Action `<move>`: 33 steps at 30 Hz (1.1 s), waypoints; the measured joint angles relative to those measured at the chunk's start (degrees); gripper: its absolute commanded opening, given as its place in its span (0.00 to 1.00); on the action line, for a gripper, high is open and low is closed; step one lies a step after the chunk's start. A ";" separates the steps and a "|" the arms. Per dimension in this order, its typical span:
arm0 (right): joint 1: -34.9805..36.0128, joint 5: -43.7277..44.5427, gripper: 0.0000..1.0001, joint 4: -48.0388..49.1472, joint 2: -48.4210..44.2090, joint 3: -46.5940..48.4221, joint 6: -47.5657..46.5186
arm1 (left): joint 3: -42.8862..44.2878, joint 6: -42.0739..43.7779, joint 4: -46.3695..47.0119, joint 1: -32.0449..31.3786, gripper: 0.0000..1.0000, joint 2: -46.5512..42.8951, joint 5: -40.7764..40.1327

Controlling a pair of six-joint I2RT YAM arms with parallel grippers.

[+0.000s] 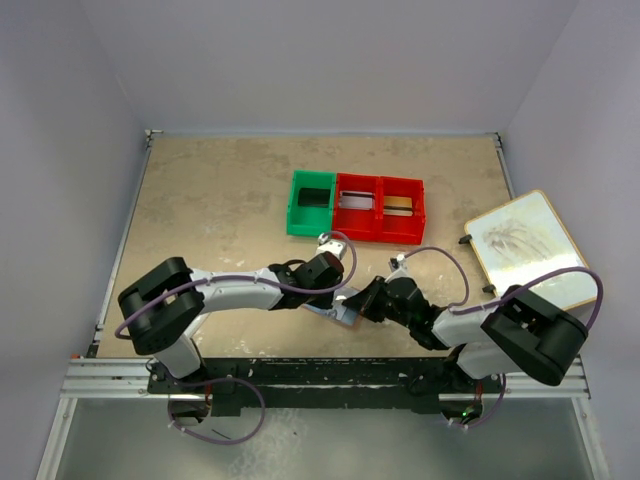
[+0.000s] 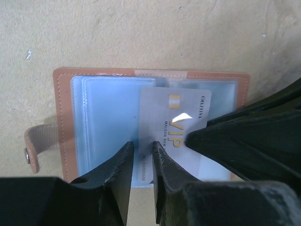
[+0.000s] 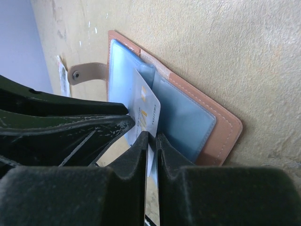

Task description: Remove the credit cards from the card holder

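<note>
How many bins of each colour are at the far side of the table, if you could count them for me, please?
green bin: 1
red bins: 2
Total: 3

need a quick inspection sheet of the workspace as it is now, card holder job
surface: beige table, mottled and scuffed
job's things: card holder lies open and flat; silver VIP card sticks out over its clear pockets
clutter: green bin and two red bins side by side at the back; white board on the right
grippers: right gripper pinches the card's edge; left gripper jaws slightly apart at the card's other edge, grip unclear
cables: purple cables loop along both arms
surroundings: plain grey walls; metal rail at the near edge
</note>
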 measured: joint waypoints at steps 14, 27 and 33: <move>-1.57 -1.44 0.26 5.33 4.24 0.17 0.59 | -0.11 -0.07 -1.29 -0.04 0.14 0.55 -2.23; -1.92 -5.40 0.23 19.56 13.31 -1.22 1.70 | -0.11 -0.09 -1.33 -0.04 0.13 0.52 -2.43; -1.92 -7.10 0.04 22.71 16.52 -0.76 1.16 | -0.11 -0.09 -1.36 -0.04 0.13 0.55 -2.40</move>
